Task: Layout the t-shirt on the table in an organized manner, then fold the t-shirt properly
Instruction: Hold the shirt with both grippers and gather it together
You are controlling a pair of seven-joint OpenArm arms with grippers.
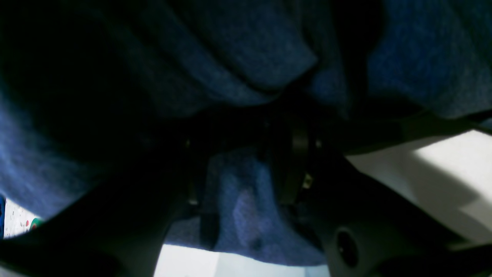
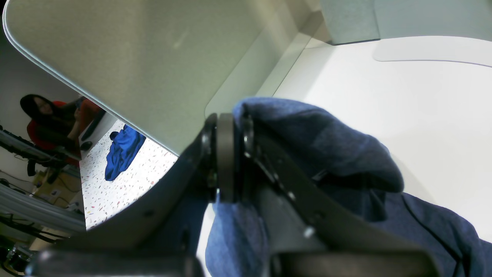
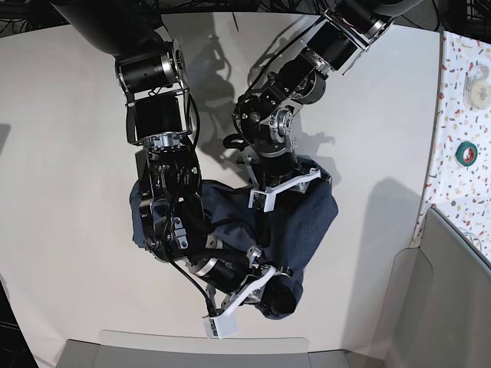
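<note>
Base view: dark navy-blue heathered cotton t-shirt [image 3: 303, 226] lies bunched in a crumpled heap near the middle of the wide matte white table [image 3: 69, 153], both black arms reaching down into it. Right gripper [image 3: 257, 284], on this view's left, sits at the heap's near edge; left gripper [image 3: 280, 188], on this view's right, sits on the heap's far side.

Right wrist view: right gripper [image 2: 246, 161] is clamped tight with shirt fabric [image 2: 330, 150] bunched around and between its dark jaws, cloth draping off both sides over the white tabletop [image 2: 423, 100]. Background shows a speckled white surface [image 2: 115, 192] with a bright-blue cloth [image 2: 123, 152] on it and a person in red [image 2: 46, 119].

Left wrist view: very dark, navy fabric [image 1: 238, 200] fills most of the frame. Left gripper [image 1: 250, 161] has jaws standing fairly wide apart with a fold of shirt between them; cannot tell if it is actually pinched. White table [image 1: 453, 169] shows at right.
</note>
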